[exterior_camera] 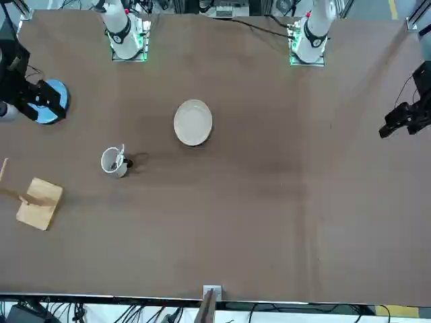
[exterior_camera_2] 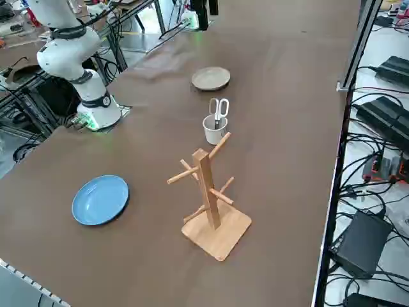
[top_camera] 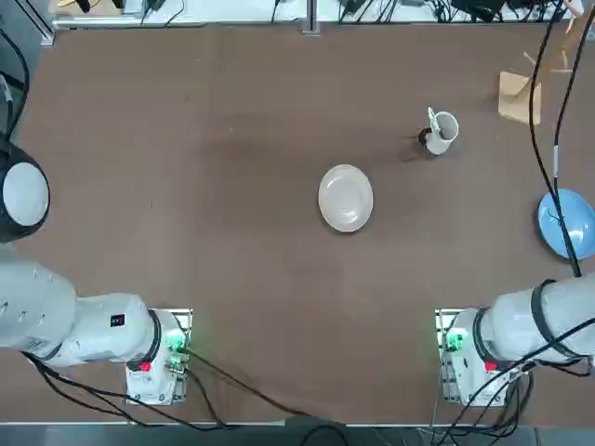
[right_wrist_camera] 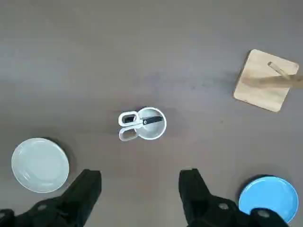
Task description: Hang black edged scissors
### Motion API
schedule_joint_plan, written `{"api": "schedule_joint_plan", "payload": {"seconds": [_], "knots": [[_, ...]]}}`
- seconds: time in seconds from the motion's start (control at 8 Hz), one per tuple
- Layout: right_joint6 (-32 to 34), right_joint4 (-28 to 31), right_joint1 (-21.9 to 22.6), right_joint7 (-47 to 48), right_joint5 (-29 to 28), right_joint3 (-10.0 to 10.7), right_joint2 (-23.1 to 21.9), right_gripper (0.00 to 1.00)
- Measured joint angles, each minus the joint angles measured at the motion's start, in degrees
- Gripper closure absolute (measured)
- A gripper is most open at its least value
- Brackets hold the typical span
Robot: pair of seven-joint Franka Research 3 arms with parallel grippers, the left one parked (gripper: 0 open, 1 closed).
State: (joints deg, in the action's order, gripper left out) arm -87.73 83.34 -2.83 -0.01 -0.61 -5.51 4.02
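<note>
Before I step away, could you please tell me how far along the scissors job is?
Nothing looks done: the scissors still stand in the white mug. The right claw is open, holding nothing. Left: grasping them, lifting them and hanging them on the wooden rack.

Looks smooth and wooden on the peg stand (exterior_camera_2: 206, 185), glossy on the blue plate (exterior_camera_2: 100, 200), plastic on the scissor handles (exterior_camera_2: 214, 110), matt on the tabletop (exterior_camera_2: 287, 128)

"What do you see around your white plate (top_camera: 346, 198)?"
"Your mug (top_camera: 444, 133), with the scissors (top_camera: 433, 120) in it, is beyond the plate and to its right. Your wooden stand (top_camera: 514, 97) is farther out that way."
"And your blue plate (top_camera: 575, 223)?"
"Well to the white plate's right, slightly nearer your robot's bases."
</note>
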Motion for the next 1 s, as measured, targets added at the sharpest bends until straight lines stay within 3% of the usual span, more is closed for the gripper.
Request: {"api": "schedule_joint_plan", "payload": {"seconds": [0.5, 0.75, 1.0], "knots": [[0.0, 0.0, 1.0, 0.0, 1.2, -0.6, -0.2, 0.00], [0.1, 0.3, 5.8, 1.5, 6.4, -0.9, 0.0, 0.00], [0.0, 2.2, 11.9, 9.0, 10.1, -1.2, 0.8, 0.00]]}}
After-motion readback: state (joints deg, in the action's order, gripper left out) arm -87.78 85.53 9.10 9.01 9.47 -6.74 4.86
